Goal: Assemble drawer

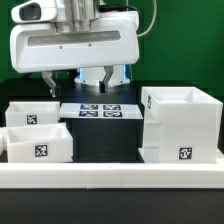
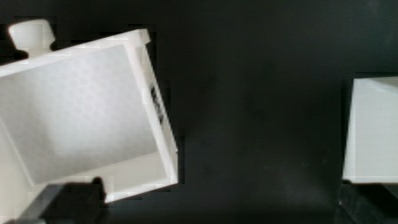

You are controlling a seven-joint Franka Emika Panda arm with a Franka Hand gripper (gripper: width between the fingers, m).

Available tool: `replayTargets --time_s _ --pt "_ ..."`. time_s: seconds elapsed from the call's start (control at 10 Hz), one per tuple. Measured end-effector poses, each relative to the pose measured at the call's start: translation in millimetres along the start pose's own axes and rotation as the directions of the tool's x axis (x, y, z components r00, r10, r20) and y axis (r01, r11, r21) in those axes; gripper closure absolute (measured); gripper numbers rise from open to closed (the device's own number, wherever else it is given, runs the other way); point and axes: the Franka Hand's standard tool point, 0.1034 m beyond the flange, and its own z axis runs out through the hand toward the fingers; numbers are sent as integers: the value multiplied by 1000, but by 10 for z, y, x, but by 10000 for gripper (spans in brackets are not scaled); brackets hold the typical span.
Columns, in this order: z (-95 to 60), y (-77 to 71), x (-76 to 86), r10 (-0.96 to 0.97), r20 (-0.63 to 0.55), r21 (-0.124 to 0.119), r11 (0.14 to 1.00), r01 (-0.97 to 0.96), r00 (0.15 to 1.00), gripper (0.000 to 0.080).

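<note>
The tall white housing box (image 1: pixel 180 125) stands at the exterior view's right, open side up, with a tag on its front. Two shallow white trays sit at the left, one behind (image 1: pixel 28 114) and one in front (image 1: pixel 40 147). My gripper (image 1: pixel 97 80) hangs above the table behind the marker board, apart from all three. In the wrist view a tray (image 2: pixel 80 120) with a round knob (image 2: pixel 31 37) lies beside one dark finger (image 2: pixel 71 200). The edge of another white part (image 2: pixel 374 130) shows on the other side. My gripper (image 2: pixel 222 205) is open with only black table between its jaws.
The marker board (image 1: pixel 98 109) lies flat on the black table between the trays and the housing box. A long low white rail (image 1: pixel 110 180) runs along the front edge. The arm's large white body (image 1: pixel 75 45) hangs over the back of the table.
</note>
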Motion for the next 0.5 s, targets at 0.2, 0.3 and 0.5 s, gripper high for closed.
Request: replayTargets --time_s 0.2,0.3,0.5 --pt "167 162 -81 -128 -15 -9 992 128 992 150" --pt "326 279 -152 -141 -5 -11 990 141 990 150" --pt "594 424 -163 -149 -21 -46 988 148 989 150"
